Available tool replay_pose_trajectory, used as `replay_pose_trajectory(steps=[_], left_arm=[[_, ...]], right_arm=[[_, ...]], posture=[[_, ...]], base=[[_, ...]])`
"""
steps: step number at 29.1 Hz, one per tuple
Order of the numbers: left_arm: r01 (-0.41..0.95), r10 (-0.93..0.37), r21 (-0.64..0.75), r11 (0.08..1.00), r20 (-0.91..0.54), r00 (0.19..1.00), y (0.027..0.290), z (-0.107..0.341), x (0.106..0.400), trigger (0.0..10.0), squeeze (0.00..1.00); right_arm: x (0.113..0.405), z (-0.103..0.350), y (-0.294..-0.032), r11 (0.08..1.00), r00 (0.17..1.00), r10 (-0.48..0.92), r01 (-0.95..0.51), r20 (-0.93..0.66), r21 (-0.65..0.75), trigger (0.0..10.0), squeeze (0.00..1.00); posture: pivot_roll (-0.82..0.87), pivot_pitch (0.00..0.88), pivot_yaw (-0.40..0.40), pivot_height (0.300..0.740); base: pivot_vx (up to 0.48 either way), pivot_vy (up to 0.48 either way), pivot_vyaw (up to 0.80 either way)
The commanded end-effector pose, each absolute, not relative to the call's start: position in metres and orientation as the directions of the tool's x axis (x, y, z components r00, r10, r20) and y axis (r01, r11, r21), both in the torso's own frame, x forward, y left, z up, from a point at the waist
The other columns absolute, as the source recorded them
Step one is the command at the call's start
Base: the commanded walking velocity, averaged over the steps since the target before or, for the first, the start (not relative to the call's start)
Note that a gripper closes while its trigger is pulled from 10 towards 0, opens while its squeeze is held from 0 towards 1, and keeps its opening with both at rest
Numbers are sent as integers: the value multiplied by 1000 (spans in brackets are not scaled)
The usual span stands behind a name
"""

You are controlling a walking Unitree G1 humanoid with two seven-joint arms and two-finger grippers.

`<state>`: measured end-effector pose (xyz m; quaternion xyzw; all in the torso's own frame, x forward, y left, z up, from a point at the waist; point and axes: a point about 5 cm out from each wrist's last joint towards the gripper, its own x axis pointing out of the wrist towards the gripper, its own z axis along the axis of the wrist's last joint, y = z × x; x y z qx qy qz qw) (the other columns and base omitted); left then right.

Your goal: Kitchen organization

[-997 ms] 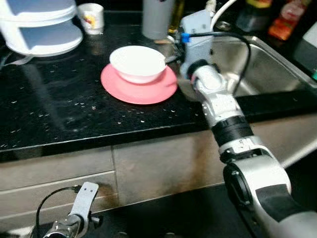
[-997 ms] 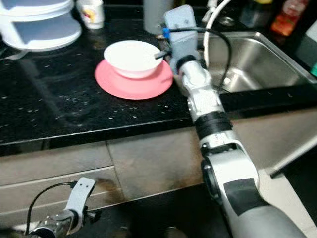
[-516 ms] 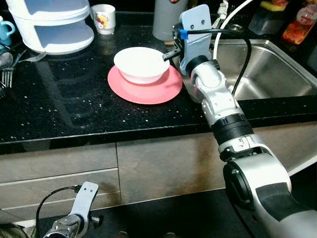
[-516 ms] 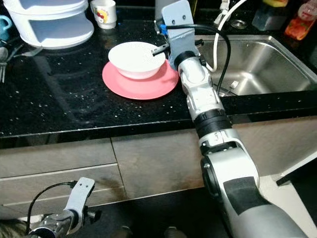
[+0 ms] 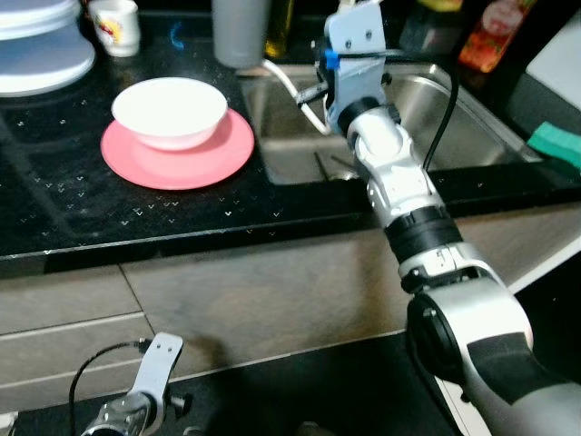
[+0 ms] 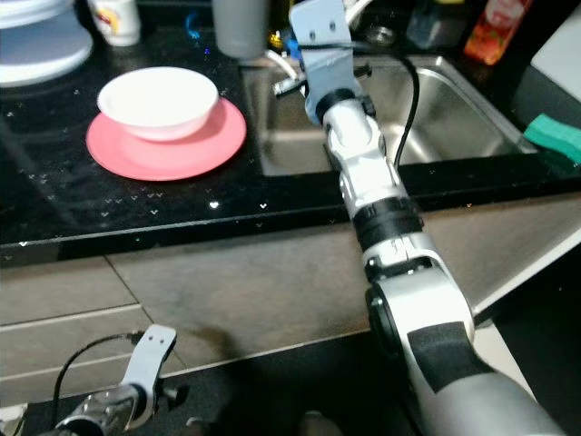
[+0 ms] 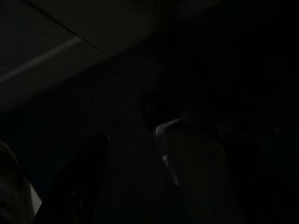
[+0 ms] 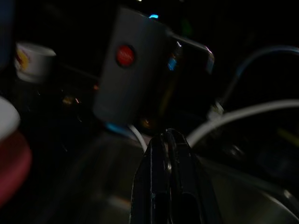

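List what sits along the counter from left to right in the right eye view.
White stacked container → small printed cup → white bowl on the pink plate → grey canister → steel sink → red bottle → green sponge.

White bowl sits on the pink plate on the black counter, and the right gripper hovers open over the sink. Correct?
Not quite. The right gripper is shut, its fingers pressed together in the right wrist view. The white bowl does sit on the pink plate, and the gripper is over the sink.
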<state>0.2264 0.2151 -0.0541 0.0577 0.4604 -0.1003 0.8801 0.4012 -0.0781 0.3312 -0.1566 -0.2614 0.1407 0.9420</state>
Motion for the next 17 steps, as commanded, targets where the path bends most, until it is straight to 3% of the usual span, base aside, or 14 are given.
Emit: replay_pose_trajectory(steps=[1, 15, 16, 17], left_arm=[[215, -123, -6, 977, -836, 535, 214, -59, 219, 10000, 0], [210, -122, -8, 978, -834, 538, 212, -60, 219, 10000, 0], [210, -122, -8, 978, -834, 538, 212, -60, 219, 10000, 0], [210, -122, -8, 978, -834, 538, 212, -60, 219, 10000, 0]], right_arm=[[402, 329, -79, 903, 826, 354, -179, 439, -392, 10000, 0], [405, 317, -48, 833, 804, 478, -287, 354, -472, 10000, 0], [405, 316, -46, 830, 806, 477, -282, 350, -481, 10000, 612], [405, 316, -46, 830, 806, 477, -282, 350, -481, 10000, 612]], posture=[[20, 164, -82, 740], [35, 187, -108, 740], [36, 188, -109, 740], [36, 188, -109, 740]], base=[[0, 0, 0], [0, 0, 0], [0, 0, 0], [0, 0, 0]])
